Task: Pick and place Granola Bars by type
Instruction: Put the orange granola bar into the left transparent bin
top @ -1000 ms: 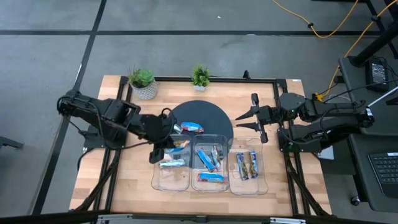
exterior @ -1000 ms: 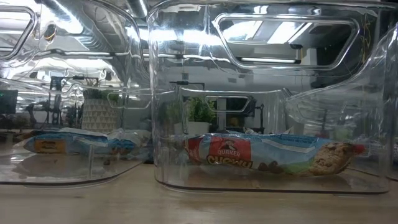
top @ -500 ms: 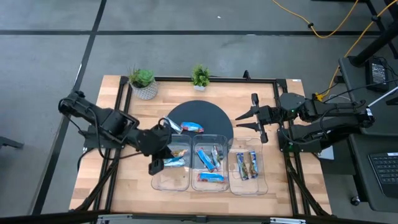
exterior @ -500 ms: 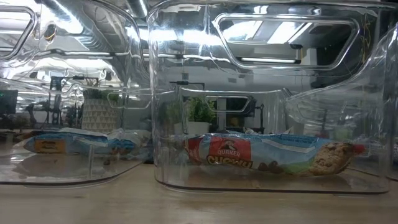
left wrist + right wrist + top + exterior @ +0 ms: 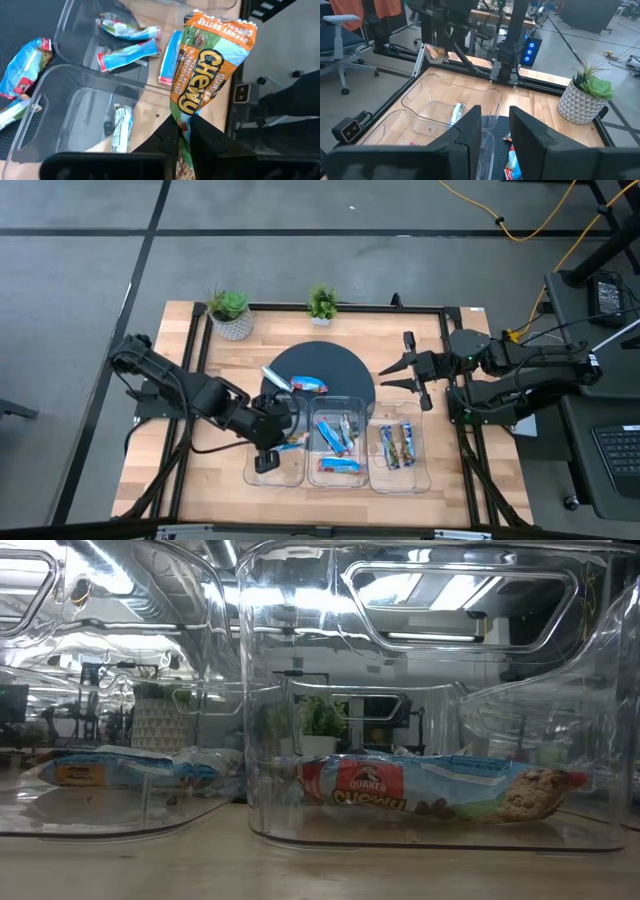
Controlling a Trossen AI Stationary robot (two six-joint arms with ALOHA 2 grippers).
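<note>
Clear plastic trays (image 5: 395,475) already hold most granola bars; two bars wait on the dark mat (image 5: 345,365). We see the left gripper (image 5: 185,131), jaws pinching an orange bar (image 5: 207,65), over the left tray, its long axis running straight out from the jaws. We judge sorting nearly done. Right gripper (image 5: 400,369) idles, jaws spread.

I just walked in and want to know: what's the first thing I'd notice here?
The left claw pinching a shiny orange-and-green granola bar over the clear plastic trays in the middle of the wooden table. Blue-wrapped bars lie sorted inside, and two more sit on the round dark mat behind them.
</note>
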